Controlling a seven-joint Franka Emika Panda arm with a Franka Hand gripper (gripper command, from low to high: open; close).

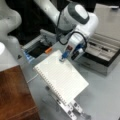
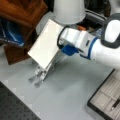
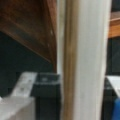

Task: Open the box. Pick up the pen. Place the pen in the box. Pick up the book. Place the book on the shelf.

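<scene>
gripper (image 1: 64, 58) clamped onto the top edge of the book (image 1: 61, 78), book held tilted above the metal stand (image 1: 70, 108) mid-desk, box (image 1: 106, 51) open by the desk's far edge, pen (image 2: 115, 104) already inside, shelf (image 1: 15, 95) just beside

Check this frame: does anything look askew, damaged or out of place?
Nothing looks damaged or spilled. The book is tilted, but it is held above the metal stand with the gripper at its top edge. The box stands open with the pen in a compartment. The shelf top is bare.
</scene>
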